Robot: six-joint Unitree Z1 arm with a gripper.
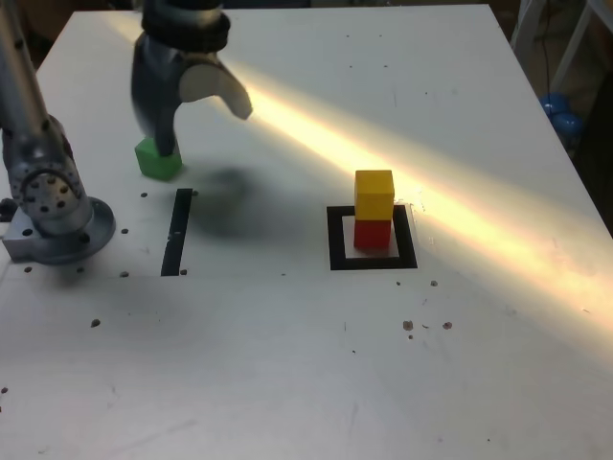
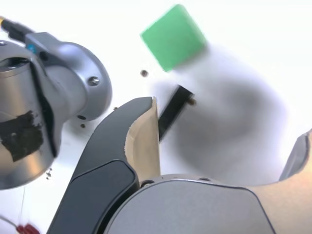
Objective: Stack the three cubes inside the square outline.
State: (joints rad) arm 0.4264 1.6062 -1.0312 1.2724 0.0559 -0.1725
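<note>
A yellow cube (image 1: 374, 194) sits on top of a red cube (image 1: 373, 233), both inside the square outline (image 1: 336, 240) right of centre in the exterior view. Far off at the exterior view's left, the green cube (image 1: 158, 160) (image 2: 173, 36) rests alone on the table. My gripper (image 1: 206, 129) (image 2: 226, 119) hangs open just above and behind it, its dark finger (image 1: 161, 115) still clear above the cube's top edge. In the wrist view the green cube lies beyond the fingertips, not between them. Nothing is held.
A narrow black strip (image 1: 177, 231) (image 2: 171, 113) lies on the white table just in front of the green cube. The arm's grey base (image 1: 53, 206) (image 2: 44, 97) stands at the exterior view's left edge. A bright band of light crosses the table diagonally.
</note>
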